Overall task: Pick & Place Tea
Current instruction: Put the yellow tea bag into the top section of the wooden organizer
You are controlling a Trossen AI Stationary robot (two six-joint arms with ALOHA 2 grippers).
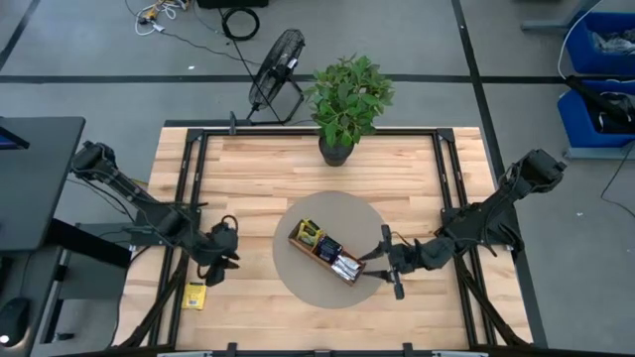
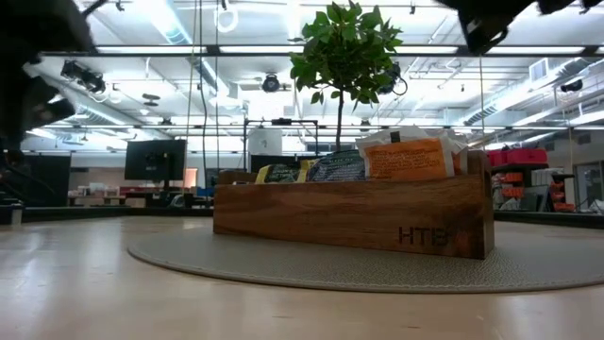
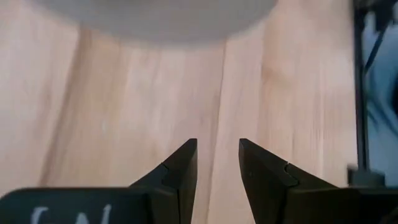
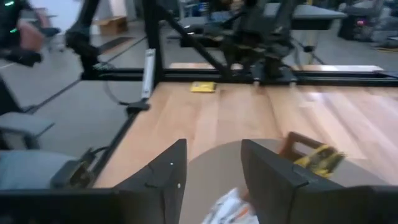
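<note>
- Tea sachets [image 2: 406, 159] stand upright in the wooden divided tray [image 1: 325, 252], which sits on a round grey mat [image 1: 298, 278] in the middle of the tabletop [image 1: 258, 169].
- One yellow sachet [image 1: 194, 296] lies alone on the tabletop near the left front edge.
- Left gripper [image 3: 217, 163] hovers above bare wood left of the mat, fingers apart, holding nothing.
- Right gripper [image 4: 212, 163] sits low at the mat's right edge, just beside the tray's end, fingers apart and empty.
- Potted plant [image 1: 347, 104] stands behind the mat.

Two dark jointed arms, each end effector [image 3: 217, 163] bearing black wedge-shaped fingers.
</note>
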